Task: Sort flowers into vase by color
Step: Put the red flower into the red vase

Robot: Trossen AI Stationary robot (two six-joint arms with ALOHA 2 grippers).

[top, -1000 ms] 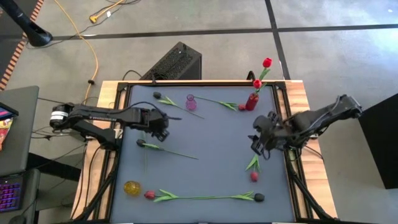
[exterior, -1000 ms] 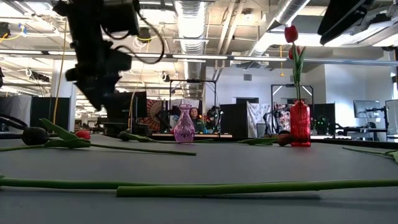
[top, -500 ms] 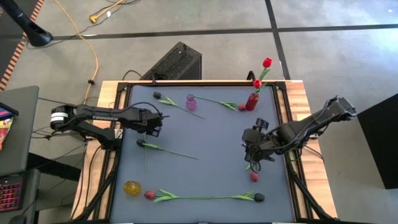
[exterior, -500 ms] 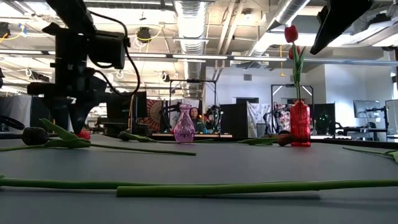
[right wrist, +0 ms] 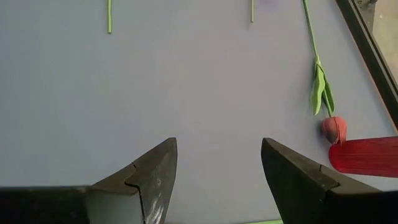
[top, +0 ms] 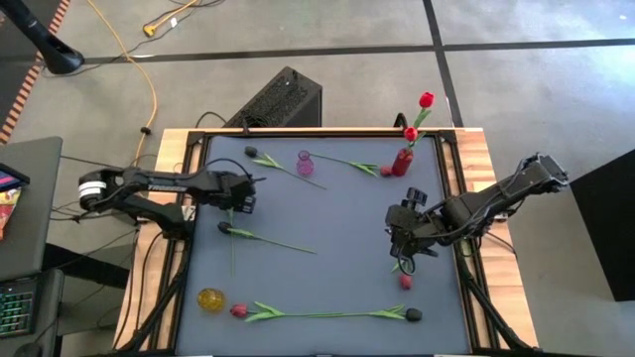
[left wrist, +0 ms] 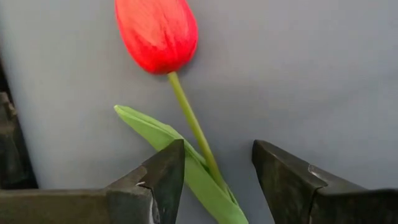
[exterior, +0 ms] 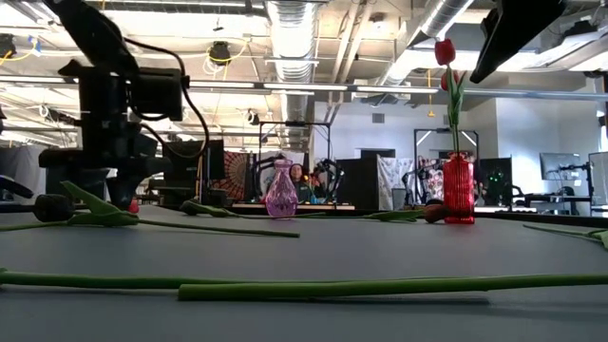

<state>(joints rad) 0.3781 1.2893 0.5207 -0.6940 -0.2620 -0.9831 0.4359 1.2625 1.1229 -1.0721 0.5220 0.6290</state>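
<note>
Left pincer [left wrist: 214,180] unclenched, astride green stem of red tulip [left wrist: 157,32] on table.

Red tulip [left wrist: 157,32], green stem; red vase [top: 401,161], pink vase [top: 305,164], grey table [top: 337,228].

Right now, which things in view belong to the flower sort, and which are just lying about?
Job: loose tulips, red vase, pink vase, yellow vase; left pincer open astride a red tulip stem; right pincer open over the mat.
Lying about: black case, yellow cable, keyboard.
</note>
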